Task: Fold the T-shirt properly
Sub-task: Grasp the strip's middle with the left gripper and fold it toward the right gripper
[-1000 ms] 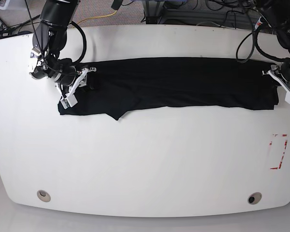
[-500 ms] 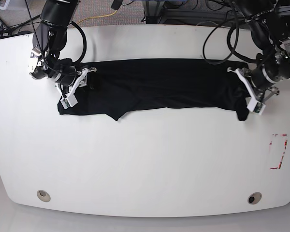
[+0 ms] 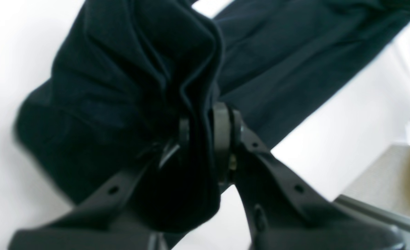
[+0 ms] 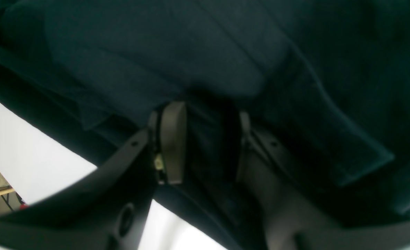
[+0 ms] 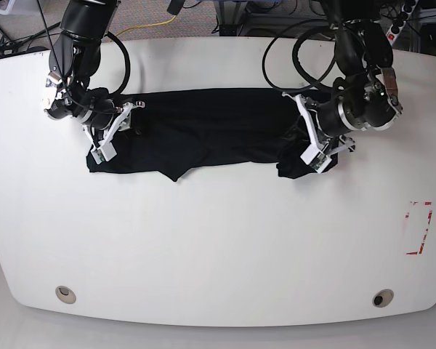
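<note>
The black T-shirt [image 5: 211,131] lies as a long band across the far half of the white table [image 5: 218,240]. My left gripper [image 5: 309,142] is shut on the shirt's right end, which is bunched and carried above the band; the left wrist view shows folds of cloth [image 3: 139,80] pinched between the pads [image 3: 222,139]. My right gripper [image 5: 109,134] is shut on the shirt's left end, above the table; in the right wrist view the cloth [image 4: 225,52] fills the gap between the pads [image 4: 172,139].
A red-marked rectangle [image 5: 419,227] is on the table at the right edge. Two round grommets [image 5: 66,294] [image 5: 382,298] sit near the front edge. Cables and floor lie beyond the far edge.
My left gripper has carried the shirt's right end leftward, from the table's right edge toward the middle, so the band is shorter. The right gripper has stayed put.
</note>
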`<state>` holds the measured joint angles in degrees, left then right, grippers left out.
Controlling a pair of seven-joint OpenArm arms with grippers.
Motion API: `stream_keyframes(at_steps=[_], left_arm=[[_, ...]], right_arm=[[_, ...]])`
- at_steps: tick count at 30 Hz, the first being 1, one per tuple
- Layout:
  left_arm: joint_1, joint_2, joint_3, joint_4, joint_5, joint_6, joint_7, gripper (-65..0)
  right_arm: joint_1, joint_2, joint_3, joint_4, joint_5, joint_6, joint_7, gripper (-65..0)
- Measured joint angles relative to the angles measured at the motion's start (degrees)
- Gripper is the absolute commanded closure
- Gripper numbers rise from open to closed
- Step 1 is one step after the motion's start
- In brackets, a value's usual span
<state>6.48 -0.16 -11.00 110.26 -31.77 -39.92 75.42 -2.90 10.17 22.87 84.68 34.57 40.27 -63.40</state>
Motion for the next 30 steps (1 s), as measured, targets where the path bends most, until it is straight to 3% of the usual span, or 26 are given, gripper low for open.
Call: stream_keyframes(at_steps=[3,6,15,20,23,26,30], left_arm=[[-0.3,1.2,1.0,-0.1,0.3,0.3,-1.0,-3.1],[-0.3,2.2,1.5,-0.2,0.0,2.8,-3.1,-3.9],[-1.0,2.4,1.8,-3.1,0.0,3.5,-3.2,-21.9],[-1.8,2.7,2.0,-3.1,0.0,3.6,-3.4,-22.8],[-2.5,4.5,6.0,-3.1,0.6,4.2,-2.8,-22.8],[-3.0,6.0,11.9,-1.7,-1.1,7.4,-3.3,-22.8],[-3.8,5.9,13.5,1.0,-1.1,10.8,-3.5,-22.8]], right_arm=[[0.0,0.0,0.0,0.0,0.0,0.0,0.0,-19.0],[0.0,0.0,0.0,0.0,0.0,0.0,0.0,-19.0],[0.0,0.0,0.0,0.0,0.1,0.0,0.0,-19.0],[0.0,0.0,0.0,0.0,0.0,0.0,0.0,-19.0],[0.0,0.0,0.0,0.0,0.0,0.0,0.0,-19.0],[0.0,0.0,0.0,0.0,0.2,0.0,0.0,-19.0],[0.0,0.0,0.0,0.0,0.2,0.0,0.0,-19.0]])
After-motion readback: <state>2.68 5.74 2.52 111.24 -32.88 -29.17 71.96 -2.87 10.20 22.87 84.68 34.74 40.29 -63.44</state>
